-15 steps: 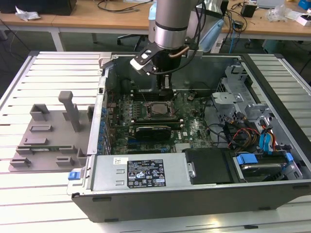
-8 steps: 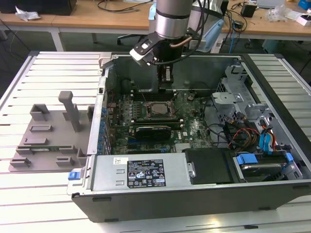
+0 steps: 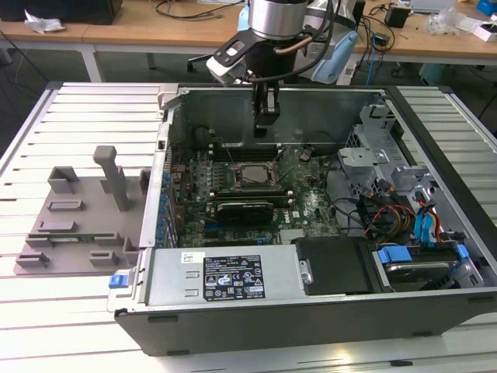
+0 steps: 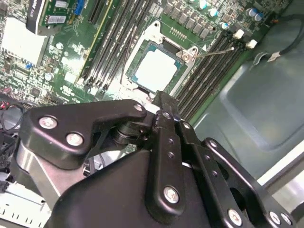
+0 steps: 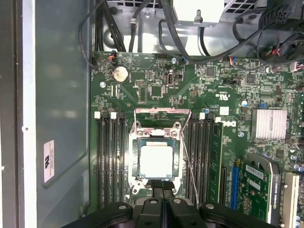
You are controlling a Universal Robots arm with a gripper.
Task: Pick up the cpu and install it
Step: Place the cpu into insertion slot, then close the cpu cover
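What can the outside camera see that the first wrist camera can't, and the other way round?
The exterior view takes in the whole open computer case, the grey fixture tray beside it, and the slatted table under both. The first wrist view, up close, shows a round coin battery and a silver finned heatsink. Both show the cpu sitting in its socket on the green motherboard, with the gripper close over it.
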